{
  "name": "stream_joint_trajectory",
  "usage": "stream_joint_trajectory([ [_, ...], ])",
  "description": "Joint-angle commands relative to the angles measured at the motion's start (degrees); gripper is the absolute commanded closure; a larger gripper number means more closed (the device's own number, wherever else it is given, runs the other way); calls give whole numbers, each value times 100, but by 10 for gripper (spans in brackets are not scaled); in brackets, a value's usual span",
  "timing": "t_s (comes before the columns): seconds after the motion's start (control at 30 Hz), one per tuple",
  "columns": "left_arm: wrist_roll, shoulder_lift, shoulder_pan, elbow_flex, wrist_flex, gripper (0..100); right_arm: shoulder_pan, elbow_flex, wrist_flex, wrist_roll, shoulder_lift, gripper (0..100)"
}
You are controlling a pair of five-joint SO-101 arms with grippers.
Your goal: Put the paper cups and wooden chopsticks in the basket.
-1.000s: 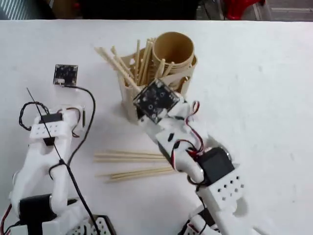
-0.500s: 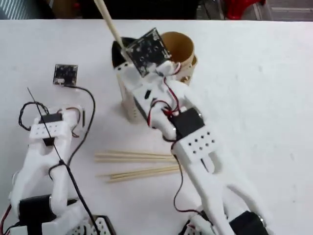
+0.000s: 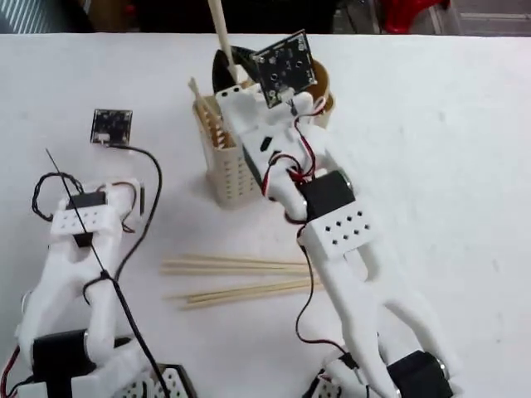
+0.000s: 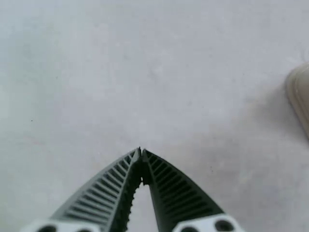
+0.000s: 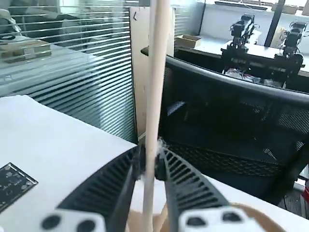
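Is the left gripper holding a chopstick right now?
No, the left gripper is closed tip to tip with nothing in it.

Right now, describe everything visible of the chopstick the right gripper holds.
The chopstick is a pale, plain wooden stick, straight and slender. It stands nearly upright, clamped in the right gripper, and its upper end runs past the picture's edge. In the high view it rises above the white basket. Its lower end cannot be seen.
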Motion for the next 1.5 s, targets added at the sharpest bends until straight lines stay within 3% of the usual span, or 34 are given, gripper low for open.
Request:
stream_joint_trajectory([
  [0.0,0,-22,84,-9,-97,976,31,-158,-321,-62,-31,981],
  [0.33,0,-22,84,-9,-97,976,75,70,-479,-519,-40,978],
  [0.53,0,-22,84,-9,-97,976,66,79,-356,-554,-31,844],
  [0.8,0,-22,84,-9,-97,976,40,70,-180,-501,-92,913],
  [0.9,0,-22,84,-9,-97,976,22,53,840,-492,-365,986],
  [1.1,-9,-22,75,-9,-97,976,-532,141,4198,9,-1367,907],
  [1.2,-9,-22,75,-9,-123,976,-409,396,5437,149,-1965,871],
  [1.33,-9,-13,66,62,-264,976,277,1099,5613,299,-2659,868],
  [1.47,-9,-13,75,88,-273,976,-66,1934,5525,2347,-2457,894],
])
